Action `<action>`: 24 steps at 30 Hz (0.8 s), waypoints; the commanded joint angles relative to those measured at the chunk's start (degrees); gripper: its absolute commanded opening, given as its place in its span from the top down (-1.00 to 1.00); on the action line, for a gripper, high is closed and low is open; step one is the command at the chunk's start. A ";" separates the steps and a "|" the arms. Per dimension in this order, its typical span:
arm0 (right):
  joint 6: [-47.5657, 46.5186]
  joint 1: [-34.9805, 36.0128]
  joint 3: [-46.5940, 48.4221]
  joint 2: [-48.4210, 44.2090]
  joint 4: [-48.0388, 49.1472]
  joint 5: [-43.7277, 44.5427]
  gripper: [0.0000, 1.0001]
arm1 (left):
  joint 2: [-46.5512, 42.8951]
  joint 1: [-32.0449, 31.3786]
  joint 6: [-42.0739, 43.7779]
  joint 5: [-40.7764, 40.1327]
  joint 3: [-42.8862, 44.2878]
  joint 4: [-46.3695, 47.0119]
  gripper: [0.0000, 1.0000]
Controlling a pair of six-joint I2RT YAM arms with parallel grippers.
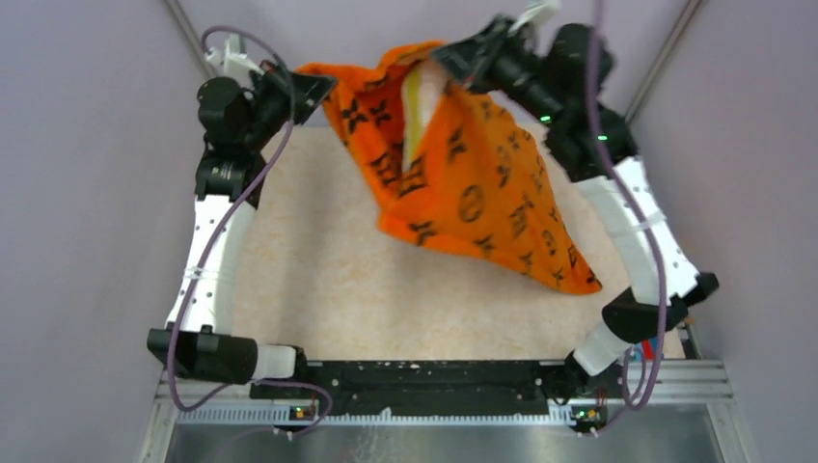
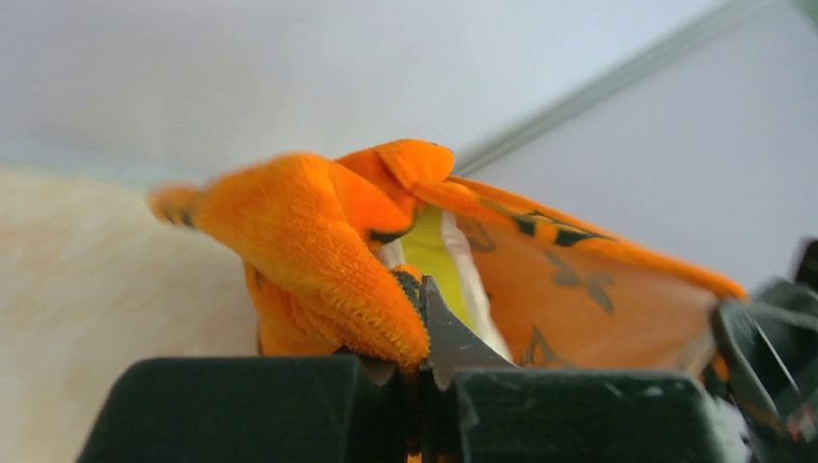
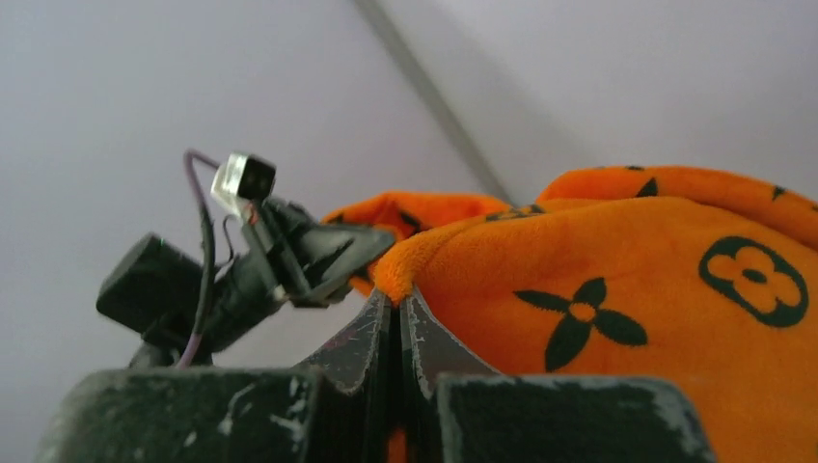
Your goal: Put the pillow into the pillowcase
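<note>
I am clamping my left pincer [image 1: 323, 92] and right pincer [image 1: 449, 60] on the open hem of the pillowcase [image 1: 482, 193] above the far edge of the worktop [image 1: 318, 289], the pillow [image 1: 417, 108] sitting mostly inside, and aiming at hard, fast shakes.

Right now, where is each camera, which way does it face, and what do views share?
Top external: above and behind the robot, looking down; left gripper and right gripper hold up the pillowcase.
Left wrist: on the left gripper, looking along its fingers at the pillow inside.
Right wrist: on the right gripper, facing the left gripper across the pillowcase.
Both wrist views show the pillowcase pinched.
</note>
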 commanded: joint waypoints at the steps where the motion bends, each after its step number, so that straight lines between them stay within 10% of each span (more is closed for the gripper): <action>1: -7.75 15.65 -8.65 3.68 7.35 9.47 1.00 | -10.69 10.05 -0.54 -0.72 -18.10 -2.99 1.00; 9: -3.08 17.79 -15.11 15.07 12.19 6.11 1.00 | -11.14 13.43 7.69 3.13 -41.83 -4.75 1.00; 24: -1.06 2.36 -31.40 -0.17 12.26 2.02 1.00 | 5.90 -16.03 4.86 -7.13 -31.29 -0.02 1.00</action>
